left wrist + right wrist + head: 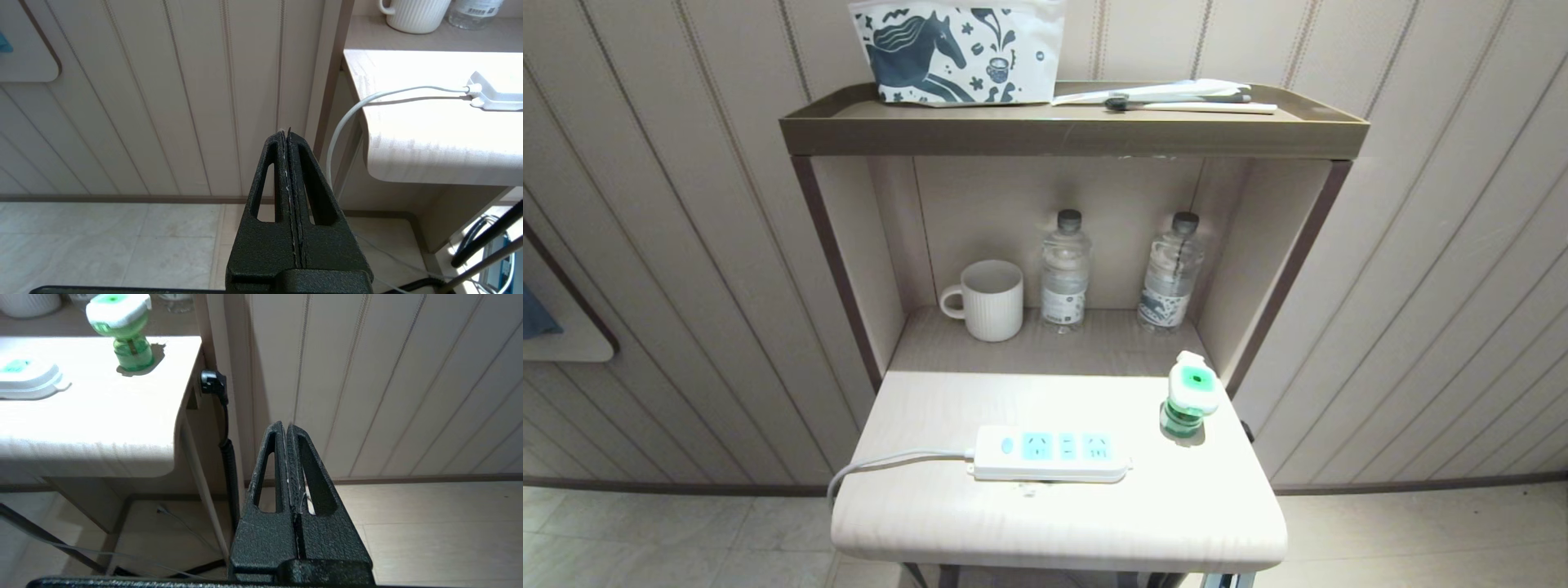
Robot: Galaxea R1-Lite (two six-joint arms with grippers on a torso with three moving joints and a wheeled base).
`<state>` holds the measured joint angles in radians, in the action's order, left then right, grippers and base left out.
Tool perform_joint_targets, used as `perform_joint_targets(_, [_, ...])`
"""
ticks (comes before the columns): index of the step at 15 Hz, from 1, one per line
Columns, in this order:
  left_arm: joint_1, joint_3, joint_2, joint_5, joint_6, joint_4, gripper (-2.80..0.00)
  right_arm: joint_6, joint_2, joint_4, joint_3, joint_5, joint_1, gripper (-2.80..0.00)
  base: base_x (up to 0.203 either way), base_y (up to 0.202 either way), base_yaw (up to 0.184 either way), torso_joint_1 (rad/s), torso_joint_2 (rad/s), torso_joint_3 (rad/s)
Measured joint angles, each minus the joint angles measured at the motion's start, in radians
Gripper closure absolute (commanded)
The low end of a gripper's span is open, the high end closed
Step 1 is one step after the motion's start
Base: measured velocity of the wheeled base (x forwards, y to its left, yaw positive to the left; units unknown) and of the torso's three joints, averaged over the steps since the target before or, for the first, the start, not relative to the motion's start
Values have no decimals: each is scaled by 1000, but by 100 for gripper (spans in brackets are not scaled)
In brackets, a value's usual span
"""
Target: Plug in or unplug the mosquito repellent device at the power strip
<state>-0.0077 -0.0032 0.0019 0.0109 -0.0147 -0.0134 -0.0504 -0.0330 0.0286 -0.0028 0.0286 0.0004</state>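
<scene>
Both grippers hang below the tabletop's edge with jaws pressed together, empty. Left gripper (288, 134): the power strip (1051, 454) lies above and well ahead. Right gripper (286, 428): the mosquito repellent device (1191, 394) stands unplugged, well apart, beyond its tips.

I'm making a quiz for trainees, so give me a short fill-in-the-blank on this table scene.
1. The repellent device stands on the table, ____ from the power strip.
2. The strip's sockets hold ____ plugs.
3. In the alcove, the mug stands beside ____ water bottles.
4. The left pincer and right pincer are both ____.

Missing words: apart; no; two; shut
</scene>
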Motion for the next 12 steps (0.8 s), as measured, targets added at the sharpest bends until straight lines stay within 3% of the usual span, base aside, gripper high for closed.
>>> perform_joint_targets(3, [0,0,0,0,0,0,0,54,23,-29,2,-19,0,0,0,0,0,0,0,0])
perform_joint_targets(12, [0,0,0,0,1,0,0,49,31,-40,3,-14,1,0,0,0,0,0,0,0])
